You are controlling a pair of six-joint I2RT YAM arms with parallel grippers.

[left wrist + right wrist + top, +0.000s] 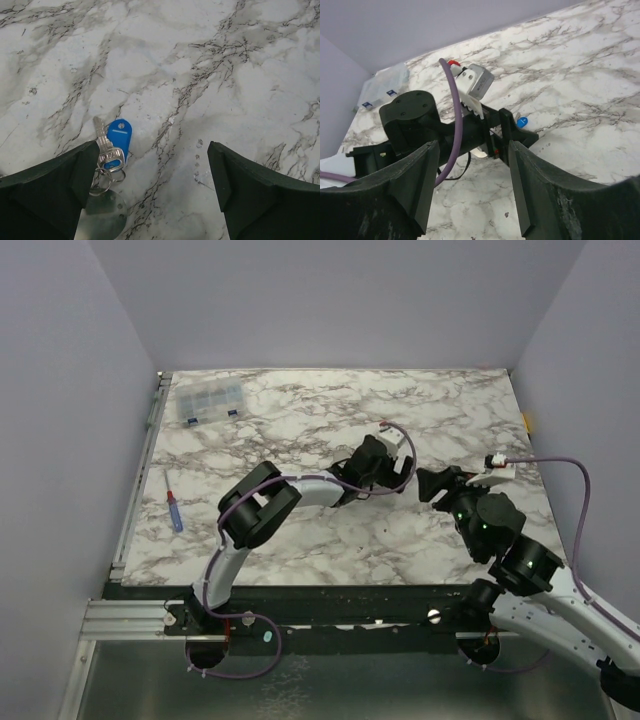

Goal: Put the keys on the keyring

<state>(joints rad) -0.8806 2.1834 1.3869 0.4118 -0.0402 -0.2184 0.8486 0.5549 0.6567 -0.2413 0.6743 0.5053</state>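
In the left wrist view one silver key (pixel 102 143) lies flat on the marble, its head over a blue oblong tag (pixel 120 134). The thin keyring loops (pixel 107 178) lie at the key's head, with a round metal disc (pixel 102 216) below them. I cannot tell whether the key is threaded on. My left gripper (pixel 152 177) is open and empty just above the table, its left finger (pixel 50 192) beside the keyring. My right gripper (pixel 472 200) is open and empty, facing the left gripper (pixel 390 472) from close by. The blue tag (pixel 522 122) peeks out behind the left fingers.
A clear compartment box (pixel 208 400) stands at the far left corner. A blue-handled screwdriver (pixel 174 510) lies near the table's left edge. The right gripper (pixel 432 486) sits just right of the left one at mid-table. A purple cable (pixel 454 115) hangs across the right wrist view.
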